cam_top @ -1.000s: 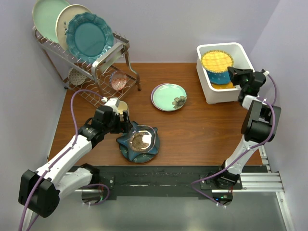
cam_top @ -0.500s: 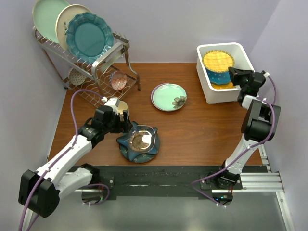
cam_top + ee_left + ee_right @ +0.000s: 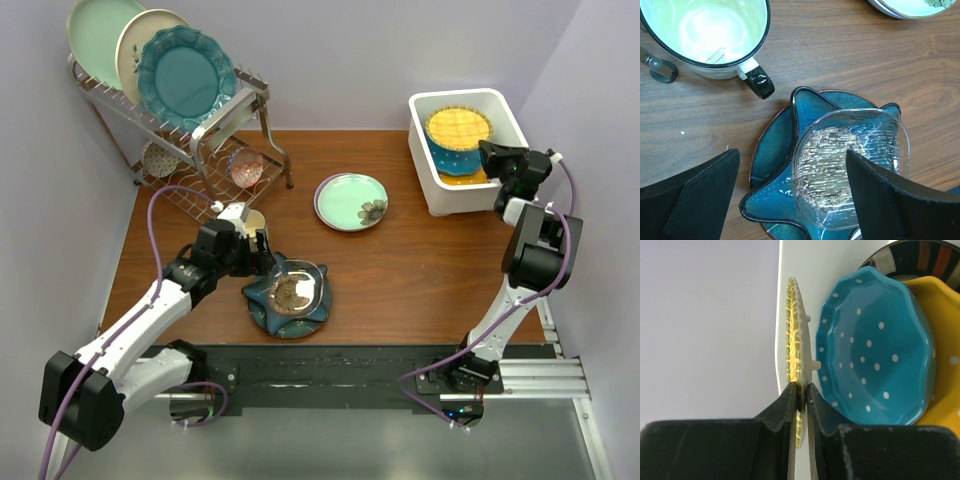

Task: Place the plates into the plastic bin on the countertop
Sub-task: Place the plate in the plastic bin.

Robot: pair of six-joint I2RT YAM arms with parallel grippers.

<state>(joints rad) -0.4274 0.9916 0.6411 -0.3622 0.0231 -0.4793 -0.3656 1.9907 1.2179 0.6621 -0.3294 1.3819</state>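
- In the top view, the left arm ran from its base up and right, elbow low, and ended with the left gripper at the left edge of a stack of dishes topped by a clear glass dish.
- The stack sat near the front edge of the countertop; bare wood lay open to its right.
- A pale green plate lay flat on another plate at mid-table, well apart from the white plastic bin in the far right corner.
- The right arm stood folded upright along the right edge, its right gripper reaching over the bin's near-right rim.
- A yellow lattice plate hung over the bin's far half, above a blue dotted plate.
- A wire rack filled the far left corner.
- In the left wrist view, both fingers stood wide apart, straddling the left edge of the glass dish on a dark teal star-shaped dish; nothing was gripped.
- A cream cup stood just beyond the stack.
- In the right wrist view, the right gripper's jaws were clamped on the yellow lattice plate's rim, seen edge-on.
- The blue dotted plate lay beside it over an orange scalloped plate, and the bin's white wall rose close behind.
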